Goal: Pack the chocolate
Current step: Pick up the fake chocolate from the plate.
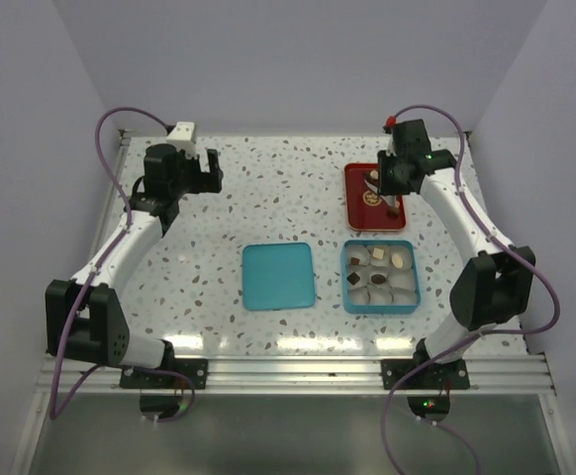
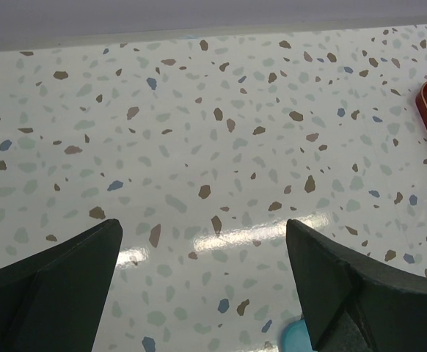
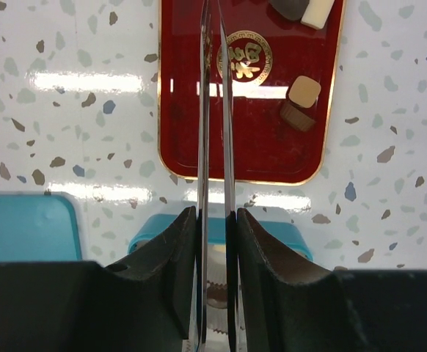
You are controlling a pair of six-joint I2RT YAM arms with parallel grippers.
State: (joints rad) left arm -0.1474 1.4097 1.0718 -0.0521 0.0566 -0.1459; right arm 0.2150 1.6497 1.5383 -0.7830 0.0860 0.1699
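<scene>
Looking down from above, I see my right gripper [image 1: 387,188] poised over the red tray [image 1: 357,220] at the far right of the speckled table [image 1: 268,198]. The open teal box [image 1: 379,309] sits just nearer me, and its lid [image 1: 279,275] lies flat to the left of the box. In the right wrist view the jaws are pinched on thin metal tweezers [image 3: 203,147], whose two blades run almost together out over the tray. Their tips pass beyond the top edge, so I cannot tell whether they carry anything. The chocolate is in two places. Several pieces sit in paper cups [image 1: 404,293] inside the box, among them a dark square [image 1: 353,280]. On the tray, a light brown square [image 3: 304,94] lies right of the gold emblem [image 3: 244,57], with a dark piece [image 3: 290,6] and a cream piece [image 3: 320,10] at the far end. My left gripper [image 1: 207,170] hangs well away at the far left, jaws spread wide and holding nothing. I judge the step in hand is lifting the next piece off the tray. To do it well, I would shift the blades right to straddle the light brown square, ease my squeeze so they spring apart, lower them level, then press gently. Too much force could pop the piece out or mark it.
</scene>
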